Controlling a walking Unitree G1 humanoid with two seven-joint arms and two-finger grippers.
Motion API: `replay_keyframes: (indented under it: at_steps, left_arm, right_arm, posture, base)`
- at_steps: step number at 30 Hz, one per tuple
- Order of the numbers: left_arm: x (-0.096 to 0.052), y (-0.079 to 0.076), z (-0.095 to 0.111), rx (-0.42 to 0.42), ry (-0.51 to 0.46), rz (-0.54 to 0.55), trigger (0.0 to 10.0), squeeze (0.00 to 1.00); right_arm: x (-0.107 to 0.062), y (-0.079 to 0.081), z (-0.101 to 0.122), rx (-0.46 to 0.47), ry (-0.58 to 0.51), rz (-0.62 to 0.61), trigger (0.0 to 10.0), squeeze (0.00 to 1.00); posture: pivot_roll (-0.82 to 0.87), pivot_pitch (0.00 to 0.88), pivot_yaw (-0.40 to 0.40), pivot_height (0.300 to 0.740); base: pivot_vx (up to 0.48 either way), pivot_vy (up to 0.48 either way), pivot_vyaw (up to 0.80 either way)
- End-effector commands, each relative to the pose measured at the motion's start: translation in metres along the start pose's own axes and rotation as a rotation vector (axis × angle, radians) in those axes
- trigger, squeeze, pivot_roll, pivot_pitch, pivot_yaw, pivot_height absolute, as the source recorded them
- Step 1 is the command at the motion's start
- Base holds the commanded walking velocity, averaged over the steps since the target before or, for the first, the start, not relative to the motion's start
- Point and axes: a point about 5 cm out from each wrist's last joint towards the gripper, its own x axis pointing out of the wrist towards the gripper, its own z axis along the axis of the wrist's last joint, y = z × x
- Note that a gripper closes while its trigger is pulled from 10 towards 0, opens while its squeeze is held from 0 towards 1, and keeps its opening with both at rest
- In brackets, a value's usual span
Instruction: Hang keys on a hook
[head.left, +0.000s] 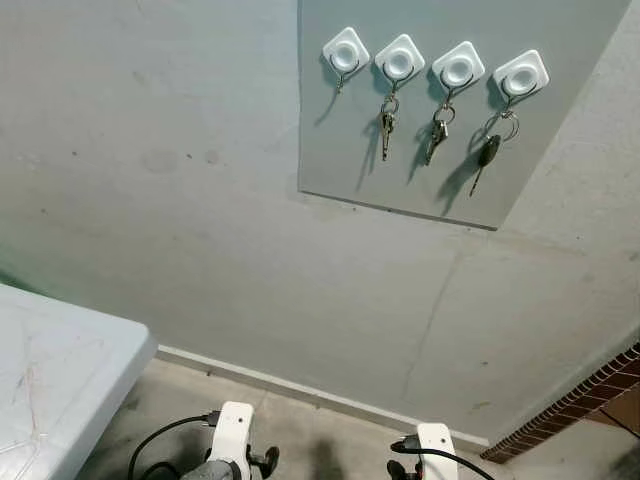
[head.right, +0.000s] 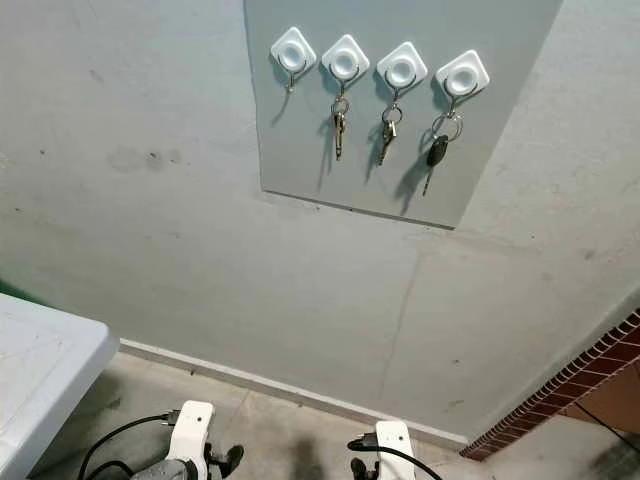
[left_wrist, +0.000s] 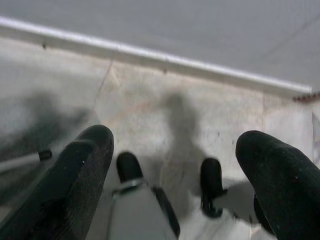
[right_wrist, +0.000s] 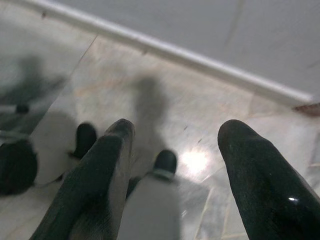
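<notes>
A grey panel (head.left: 330, 150) on the wall carries four white square hooks. The leftmost hook (head.left: 345, 52) is bare. A bunch of keys (head.left: 386, 125) hangs from the second hook (head.left: 399, 60), another bunch (head.left: 436, 135) from the third hook (head.left: 458, 68), and a black-headed key (head.left: 487, 152) from the fourth hook (head.left: 521, 75). Both arms hang low, far below the panel: left arm (head.left: 232, 440), right arm (head.left: 432, 450). My left gripper (left_wrist: 175, 175) is open over the floor with nothing between its fingers. My right gripper (right_wrist: 180, 175) is open too and holds nothing.
A white table (head.left: 50, 380) juts in at the lower left. A pale skirting board (head.left: 300, 390) runs along the foot of the wall. A brick wall (head.left: 580, 410) starts at the lower right. Grey floor tiles (left_wrist: 165, 105) lie under both grippers.
</notes>
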Motion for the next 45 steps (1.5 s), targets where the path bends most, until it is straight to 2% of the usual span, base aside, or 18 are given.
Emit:
replay_keyframes:
  at_steps: [1, 22, 23, 27, 30, 33, 39, 40, 44, 45]
  left_arm:
    - [0.0, 0.003, 0.001, -0.011, -0.008, 0.008, 10.0, 0.0]
    - [0.0, 0.002, 0.003, -0.002, -0.016, 0.007, 10.0, 0.0]
    - [0.002, -0.001, 0.015, -0.012, -0.064, -0.007, 10.0, 0.0]
    - [0.005, -0.005, 0.04, -0.042, -0.154, -0.024, 10.0, 0.0]
    - [0.006, -0.005, 0.069, -0.068, -0.254, -0.024, 10.0, 0.0]
    - [0.005, -0.008, 0.087, -0.063, -0.325, -0.041, 10.0, 0.0]
    - [0.0, -0.005, 0.112, -0.047, -0.452, -0.037, 10.0, 0.0]
    - [-0.003, -0.004, 0.12, -0.063, -0.507, -0.034, 10.0, 0.0]
    - [-0.008, -0.002, 0.133, -0.105, -0.589, -0.014, 10.0, 0.0]
    - [-0.01, -0.001, 0.137, -0.155, -0.62, 0.0, 10.0, 0.0]
  right_arm:
    - [-0.001, 0.001, -0.003, 0.008, 0.006, -0.002, 10.0, 0.0]
    - [-0.001, 0.002, -0.003, 0.002, -0.002, -0.002, 10.0, 0.0]
    - [0.001, 0.001, 0.004, 0.006, -0.03, -0.002, 10.0, 0.0]
    - [0.003, 0.002, 0.023, 0.01, -0.109, 0.008, 10.0, 0.0]
    - [0.005, 0.001, 0.052, 0.014, -0.227, 0.017, 10.0, 0.0]
    - [0.005, 0.001, 0.072, 0.003, -0.316, 0.025, 10.0, 0.0]
    - [-0.001, -0.002, 0.105, -0.043, -0.492, 0.008, 10.0, 0.0]
    - [-0.003, -0.005, 0.112, -0.069, -0.515, -0.022, 10.0, 0.0]
    - [-0.009, -0.009, 0.126, -0.085, -0.599, -0.045, 10.0, 0.0]
    - [-0.013, -0.01, 0.133, -0.092, -0.644, -0.055, 10.0, 0.0]
  posture:
    - [-0.06, 0.0, -0.023, 0.74]
    - [-0.06, 0.0, -0.018, 0.74]
    - [-0.06, 0.0, -0.019, 0.74]
    - [-0.06, 0.0, -0.019, 0.74]
    - [-0.06, 0.0, -0.017, 0.74]
    - [-0.07, 0.0, -0.013, 0.74]
    - [-0.07, 0.0, -0.009, 0.74]
    - [-0.07, 0.0, -0.009, 0.74]
    - [-0.07, 0.0, -0.009, 0.74]
    - [-0.07, 0.0, -0.012, 0.74]
  base:
    - [0.0, 0.0, 0.0]
    - [0.0, 0.0, 0.0]
    - [0.0, 0.0, 0.0]
    - [0.0, 0.0, 0.0]
    - [0.0, 0.0, 0.0]
    - [0.0, 0.0, 0.0]
    - [0.0, 0.0, 0.0]
    - [0.0, 0.0, 0.0]
    - [0.0, 0.0, 0.0]
    - [0.0, 0.0, 0.0]
